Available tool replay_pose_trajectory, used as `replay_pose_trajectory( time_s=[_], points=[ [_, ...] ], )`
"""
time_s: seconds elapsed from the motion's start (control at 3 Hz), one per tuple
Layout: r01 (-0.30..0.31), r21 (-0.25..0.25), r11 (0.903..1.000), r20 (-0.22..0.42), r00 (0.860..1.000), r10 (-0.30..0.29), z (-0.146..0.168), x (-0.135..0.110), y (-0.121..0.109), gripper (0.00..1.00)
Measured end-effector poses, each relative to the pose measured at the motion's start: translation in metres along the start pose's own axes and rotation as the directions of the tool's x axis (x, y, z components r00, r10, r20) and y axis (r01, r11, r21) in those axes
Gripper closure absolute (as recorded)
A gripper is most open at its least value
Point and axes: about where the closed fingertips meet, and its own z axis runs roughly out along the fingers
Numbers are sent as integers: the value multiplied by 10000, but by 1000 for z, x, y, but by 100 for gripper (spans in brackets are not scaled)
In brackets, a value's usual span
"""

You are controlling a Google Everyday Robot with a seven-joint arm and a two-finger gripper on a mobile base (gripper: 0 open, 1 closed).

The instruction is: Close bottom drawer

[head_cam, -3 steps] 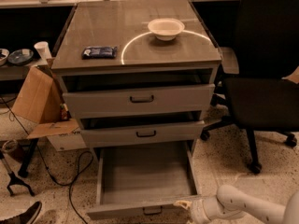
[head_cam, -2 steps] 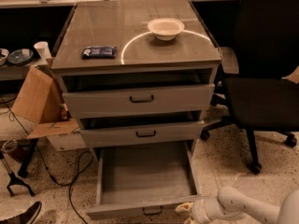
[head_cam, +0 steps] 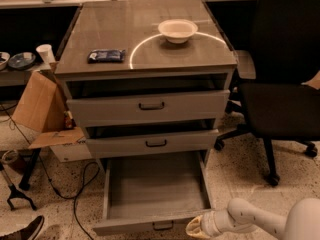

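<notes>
The bottom drawer [head_cam: 157, 190] is pulled far out of the cabinet [head_cam: 227, 79] toward the near side. Its plain grey box is open to view, and its flat front sits at the near edge of the scene with the small black handle [head_cam: 163, 226] at the middle. My gripper [head_cam: 196, 227] is low at the near right, right at the right end of that drawer front, and my white arm [head_cam: 252, 216] reaches in from the near right corner. My gripper is nearly closed, but I cannot tell whether it is actually touching the front. Above the bottom drawer, the middle drawer [head_cam: 152, 144] and the top drawer [head_cam: 149, 107] each stand out a little, with a dark gap over them. A white bowl [head_cam: 177, 30] sits on the cabinet top toward the far right, and a dark flat packet [head_cam: 106, 56] lies nearer the left edge. A black office chair [head_cam: 287, 84] stands to the right of the cabinet. On the left are an open cardboard box [head_cam: 40, 111], a paper cup [head_cam: 46, 54] and a black cable [head_cam: 75, 186] on the speckled floor.
</notes>
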Motion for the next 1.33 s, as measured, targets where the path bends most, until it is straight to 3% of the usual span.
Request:
replay_pose_trajectory(
  time_s=[0.33, 0.67, 1.0, 1.33],
  points=[
    [-87, -73, 9999, -508, 9987, 83, 34, 0, -18, 98],
    [-137, -38, 9999, -695, 9975, 134, 44, -1, -22, 75],
    [-154, 583, 9982, -1159, 9930, 221, 52, -15, -50, 44],
    [-153, 694, 9975, -1245, 9919, 239, 52, -18, -54, 20]
  ],
)
